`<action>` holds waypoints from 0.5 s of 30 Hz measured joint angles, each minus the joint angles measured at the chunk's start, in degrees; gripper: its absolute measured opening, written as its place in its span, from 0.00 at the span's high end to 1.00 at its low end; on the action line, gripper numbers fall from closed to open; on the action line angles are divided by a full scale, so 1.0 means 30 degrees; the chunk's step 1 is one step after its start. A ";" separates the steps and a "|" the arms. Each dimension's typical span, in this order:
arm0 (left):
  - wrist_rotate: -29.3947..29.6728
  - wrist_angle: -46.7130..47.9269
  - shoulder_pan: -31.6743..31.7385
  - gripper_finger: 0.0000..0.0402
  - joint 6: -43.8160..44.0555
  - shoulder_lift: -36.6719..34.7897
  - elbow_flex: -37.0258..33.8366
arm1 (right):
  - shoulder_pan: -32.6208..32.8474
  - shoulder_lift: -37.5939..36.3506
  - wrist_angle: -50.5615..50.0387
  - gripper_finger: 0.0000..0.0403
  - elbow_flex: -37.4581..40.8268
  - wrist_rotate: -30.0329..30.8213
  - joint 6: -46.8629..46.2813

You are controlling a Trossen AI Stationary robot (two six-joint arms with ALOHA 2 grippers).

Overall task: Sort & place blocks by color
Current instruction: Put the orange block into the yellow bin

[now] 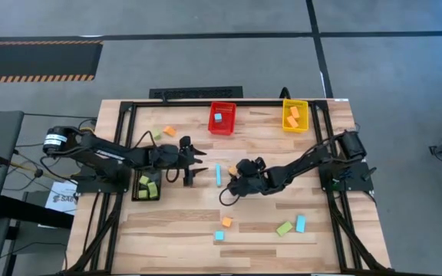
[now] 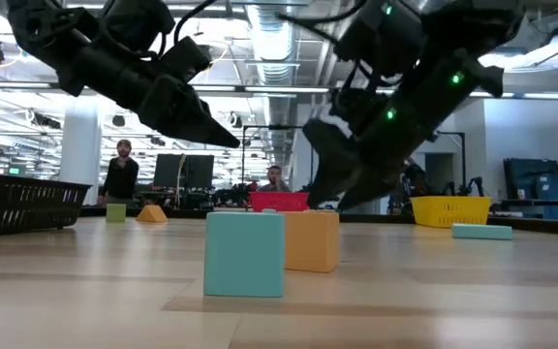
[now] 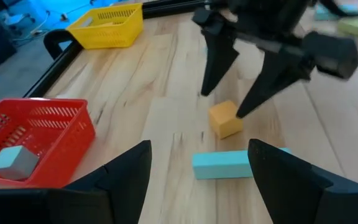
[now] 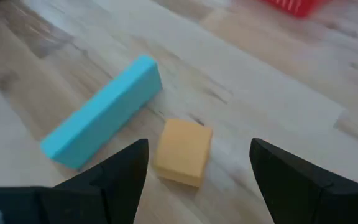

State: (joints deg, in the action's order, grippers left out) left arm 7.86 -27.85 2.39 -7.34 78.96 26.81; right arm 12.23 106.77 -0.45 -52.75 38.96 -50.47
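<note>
Nearest the low camera stands a light blue cube (image 2: 244,253), with an orange cube (image 2: 311,240) just behind it and touching or nearly touching its far side. Taking the light blue bar (image 1: 218,175) at mid-table as the landmark: the right gripper (image 1: 233,173) hangs just beside it with fingers spread wide, holding nothing, and a small orange cube (image 4: 182,152) lies on the wood between those fingers, close to the bar but apart from it. The left gripper (image 1: 192,178) sits on the bar's other side, also spread apart and empty; from its wrist the bar (image 3: 224,165) lies ahead of its fingers. Beyond the bar toward the table's far edge sit a red bin (image 1: 222,118) holding one light blue block (image 1: 218,117), and a yellow bin (image 1: 295,115) holding orange blocks (image 1: 292,116). Well to the left gripper's side of the bar is a black bin (image 1: 146,187) with lime green blocks (image 1: 147,186). A green and an orange block (image 1: 169,131) lie loose near the red bin. Toward the near edge from the bar lie a green block (image 1: 284,228) and a light blue block (image 1: 301,223) side by side.
</note>
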 joint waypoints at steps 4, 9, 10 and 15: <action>-0.0008 0.0049 0.0038 0.37 0.0193 0.0000 0.0000 | -0.0007 0.0818 0.0070 0.25 -0.0004 0.0006 -0.0372; -0.0015 0.0043 0.0045 0.37 0.0215 0.0000 0.0000 | 0.0000 0.1698 0.1070 0.25 0.0000 0.0160 0.0662; -0.0015 0.0049 0.0045 0.37 0.0250 0.0000 0.0000 | 0.0013 0.1861 0.1415 0.25 -0.0007 0.0317 0.1144; -0.0125 0.0054 0.0045 0.37 0.0543 0.0000 0.0000 | 0.0007 0.2016 0.2374 0.25 -0.0007 0.0299 0.4097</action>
State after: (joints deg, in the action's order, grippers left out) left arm 7.48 -27.69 2.52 -5.72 78.96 26.81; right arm 12.25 112.81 6.68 -52.77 39.86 -38.17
